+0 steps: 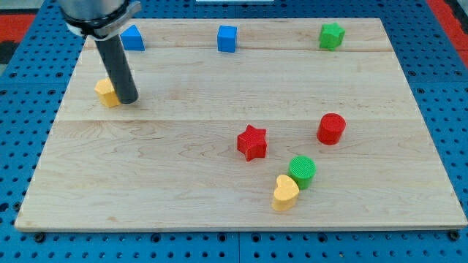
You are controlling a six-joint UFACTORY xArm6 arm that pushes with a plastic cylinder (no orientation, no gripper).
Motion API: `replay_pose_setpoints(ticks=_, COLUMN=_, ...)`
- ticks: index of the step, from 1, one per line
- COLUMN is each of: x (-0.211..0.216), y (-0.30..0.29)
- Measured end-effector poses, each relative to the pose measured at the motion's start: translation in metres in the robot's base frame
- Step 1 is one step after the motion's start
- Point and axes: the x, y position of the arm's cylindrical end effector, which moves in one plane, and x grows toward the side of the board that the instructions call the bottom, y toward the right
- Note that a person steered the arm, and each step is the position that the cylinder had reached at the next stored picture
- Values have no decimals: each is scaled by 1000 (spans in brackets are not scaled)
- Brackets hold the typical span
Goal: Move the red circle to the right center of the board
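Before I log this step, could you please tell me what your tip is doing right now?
My tip: no claw to open or close; holding nothing. It rests on the board beside the yellow block, far from the red circle.

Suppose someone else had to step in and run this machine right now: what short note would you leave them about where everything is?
My tip rests at the view's upper left, right beside a yellow block, far from the target.
The red circle sits right of centre, with bare board between it and the right edge.
The red star lies to its left; the green circle and yellow heart lie below.
Done: no contact with the red circle.
Left: bring my tip to the circle's left side and push it rightward.
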Motion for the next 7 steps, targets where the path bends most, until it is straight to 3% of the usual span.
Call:
replay_pose_setpoints(ticks=2, x=-39, y=8)
replay_pose_setpoints(ticks=7, x=-37, y=50)
